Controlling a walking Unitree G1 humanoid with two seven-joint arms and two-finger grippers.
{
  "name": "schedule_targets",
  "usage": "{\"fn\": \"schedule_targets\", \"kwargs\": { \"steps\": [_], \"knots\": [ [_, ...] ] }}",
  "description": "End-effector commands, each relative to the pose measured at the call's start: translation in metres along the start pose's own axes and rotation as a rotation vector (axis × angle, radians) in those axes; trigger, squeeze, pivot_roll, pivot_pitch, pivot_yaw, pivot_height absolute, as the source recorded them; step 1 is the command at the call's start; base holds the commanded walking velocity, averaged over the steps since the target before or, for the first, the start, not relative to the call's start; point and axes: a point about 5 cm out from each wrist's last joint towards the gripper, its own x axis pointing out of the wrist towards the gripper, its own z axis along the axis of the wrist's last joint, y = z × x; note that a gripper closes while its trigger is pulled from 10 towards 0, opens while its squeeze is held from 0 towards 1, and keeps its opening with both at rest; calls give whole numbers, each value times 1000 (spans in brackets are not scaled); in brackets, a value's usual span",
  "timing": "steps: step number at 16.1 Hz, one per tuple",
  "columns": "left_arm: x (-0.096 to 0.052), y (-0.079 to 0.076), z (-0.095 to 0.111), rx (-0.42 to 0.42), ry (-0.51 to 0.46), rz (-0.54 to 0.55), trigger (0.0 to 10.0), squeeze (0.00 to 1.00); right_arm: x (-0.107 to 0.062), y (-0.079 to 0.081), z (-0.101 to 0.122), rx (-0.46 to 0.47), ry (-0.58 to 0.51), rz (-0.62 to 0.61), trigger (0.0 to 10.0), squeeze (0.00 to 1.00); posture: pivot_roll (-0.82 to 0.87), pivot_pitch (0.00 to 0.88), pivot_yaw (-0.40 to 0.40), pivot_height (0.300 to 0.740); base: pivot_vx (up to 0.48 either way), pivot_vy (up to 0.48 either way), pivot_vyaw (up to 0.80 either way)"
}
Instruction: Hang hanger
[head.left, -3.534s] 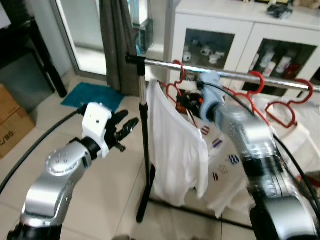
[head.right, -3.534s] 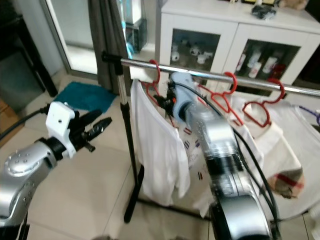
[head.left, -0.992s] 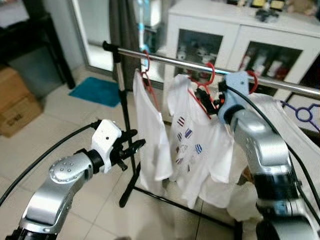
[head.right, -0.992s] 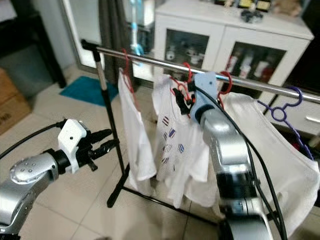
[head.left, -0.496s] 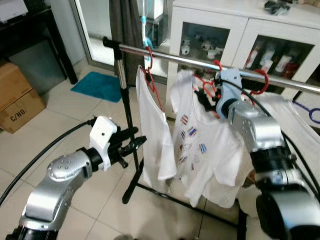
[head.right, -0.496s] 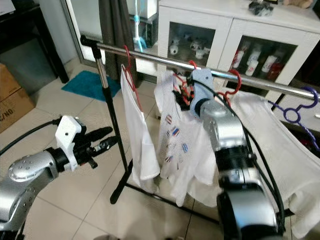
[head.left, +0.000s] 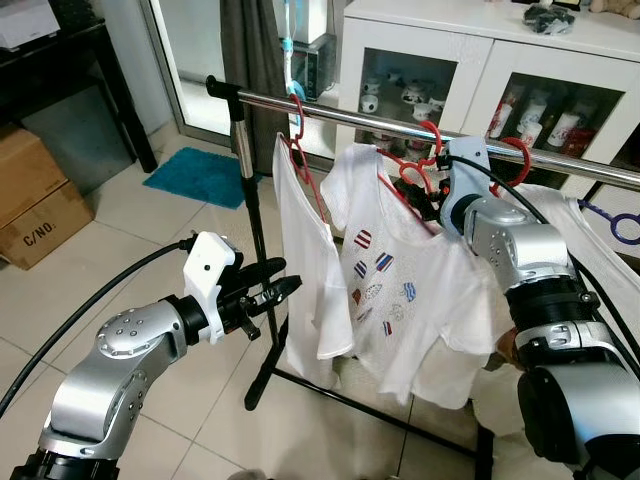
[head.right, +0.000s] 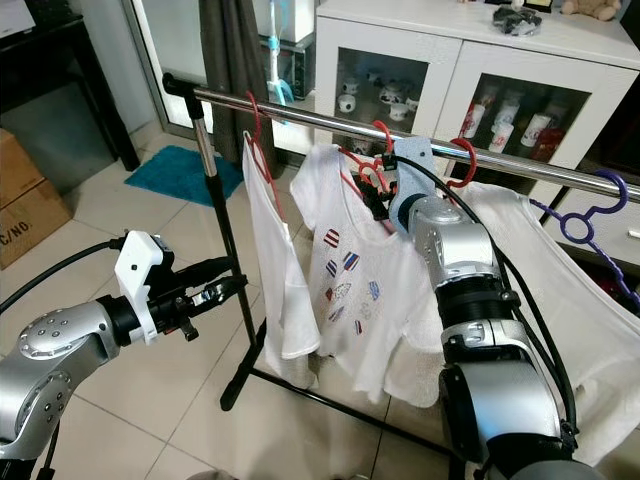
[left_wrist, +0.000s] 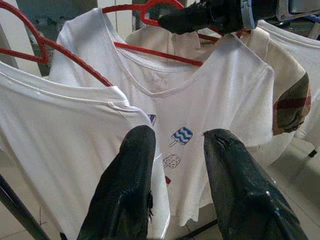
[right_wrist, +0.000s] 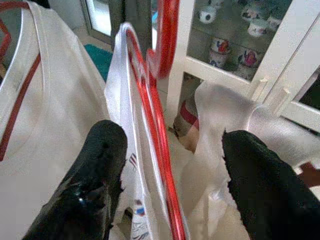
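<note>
Straddling red hanger (right_wrist: 159, 150), right pincer (right_wrist: 172, 165) spread, at rail (head.right: 330, 125)

Three red hangers (head.right: 378, 140), one purple hanger (head.right: 590, 215), one rail (head.right: 300, 115).

Chrome horizontal clothes rail (head.left: 350, 113) on a black upright pole (head.left: 256, 270) carries red plastic hangers (head.left: 297, 130) with white T-shirts (head.left: 400, 275); at 3 o'clock hangs a purple plastic hanger (head.right: 590, 215).

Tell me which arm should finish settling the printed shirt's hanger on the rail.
Right. Its claw is open astride the red hanger up at the rail; the left claw hangs low beside the plain white shirt.
</note>
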Motion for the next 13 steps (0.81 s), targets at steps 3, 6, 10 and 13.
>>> {"fn": "schedule_targets", "kwargs": {
  "steps": [3, 6, 10, 13],
  "knots": [
    [0, -1, 3, -3, 2, -28, 10000, 0, 1, 2, 5, 3, -7, 25, 0, 0, 24, 0, -1, 740, 0, 0, 0],
    [0, 0, 2, -24, 12, -34, 10000, 0, 2, 3, 4, 2, -1, 38, 0, 0, 22, 0, -1, 740, 0, 0, 0],
    [1, -1, 4, -40, 19, -39, 10000, 0, 1, 2, 3, 3, 1, 43, 0, 0, 20, 0, 2, 740, 0, 0, 0],
    [2, -3, 5, -46, 19, -41, 10000, 0, 1, 2, 3, 4, 0, 48, 0, 0, 19, 0, 1, 740, 0, 0, 0]
  ]
}}
